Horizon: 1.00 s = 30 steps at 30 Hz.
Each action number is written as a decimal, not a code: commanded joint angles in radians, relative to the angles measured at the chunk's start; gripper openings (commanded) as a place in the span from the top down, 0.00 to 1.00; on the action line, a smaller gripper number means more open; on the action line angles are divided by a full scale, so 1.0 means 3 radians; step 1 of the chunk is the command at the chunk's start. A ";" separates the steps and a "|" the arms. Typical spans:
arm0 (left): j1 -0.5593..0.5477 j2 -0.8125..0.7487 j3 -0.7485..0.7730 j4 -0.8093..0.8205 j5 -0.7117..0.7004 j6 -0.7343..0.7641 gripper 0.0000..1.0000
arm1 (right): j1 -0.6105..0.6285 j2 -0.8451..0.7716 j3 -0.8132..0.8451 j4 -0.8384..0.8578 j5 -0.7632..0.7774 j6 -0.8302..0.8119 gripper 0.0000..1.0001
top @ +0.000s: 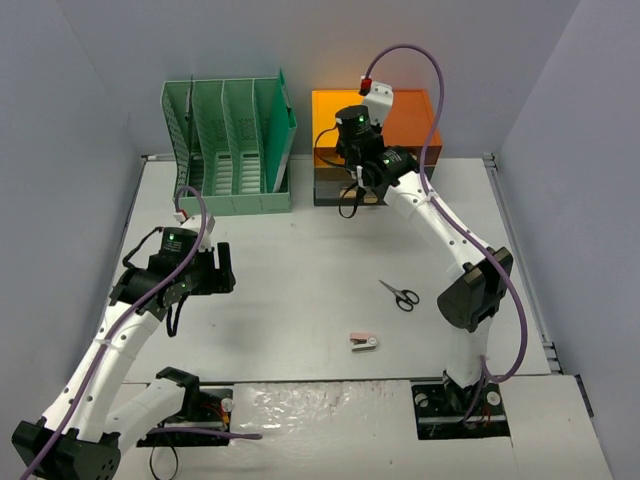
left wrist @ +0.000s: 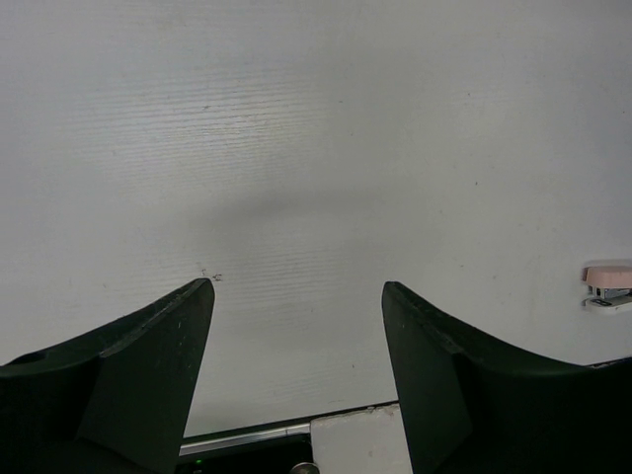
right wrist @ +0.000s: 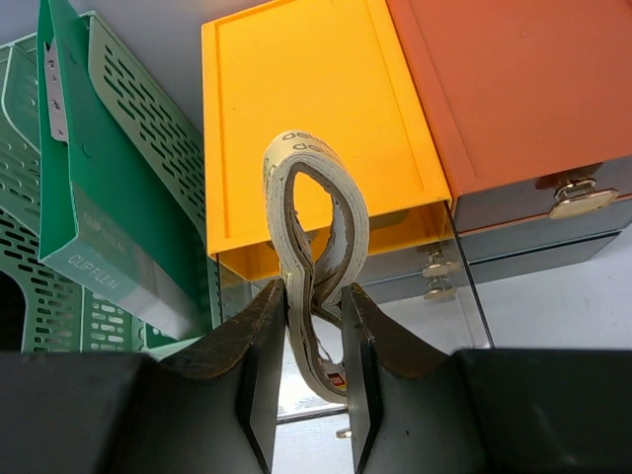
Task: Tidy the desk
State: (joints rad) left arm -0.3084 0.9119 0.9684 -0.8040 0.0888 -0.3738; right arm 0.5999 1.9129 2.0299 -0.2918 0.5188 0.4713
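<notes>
Right wrist view: right hand (right wrist: 314, 292) pinched on squashed tape roll (right wrist: 301, 148), centre frame, before open yellow drawer (right wrist: 306, 89); advise clearing drawer's front rim before release; left hand (left wrist: 296, 288) wide, empty, over table (left wrist: 296, 118).

My right fingers (right wrist: 259, 365) hide the lower middle of the beige loop (right wrist: 318, 197), and I cannot read its print whole. At my left wrist, the picture's edge cuts off the small pink thing (left wrist: 608, 283); it is a stapler.
</notes>
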 commanded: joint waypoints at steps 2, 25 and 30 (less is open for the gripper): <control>-0.0015 -0.0048 0.0081 0.0105 -0.0061 0.0024 0.34 | 0.0007 -0.0031 -0.0118 0.0293 -0.0002 0.0004 0.97; -0.0015 0.0003 0.0128 0.0116 -0.0047 0.0055 0.34 | 0.0058 -0.0188 -0.0635 0.0298 -0.0071 -0.0117 0.11; -0.0017 -0.0002 0.0111 0.0128 -0.0043 0.0052 0.34 | 0.0109 -0.0334 -0.0618 0.0300 0.0090 -0.0150 0.10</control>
State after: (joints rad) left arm -0.3084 0.9100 0.9684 -0.8042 0.0780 -0.3714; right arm 0.6141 1.9157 1.8324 -0.2451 0.4750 0.4453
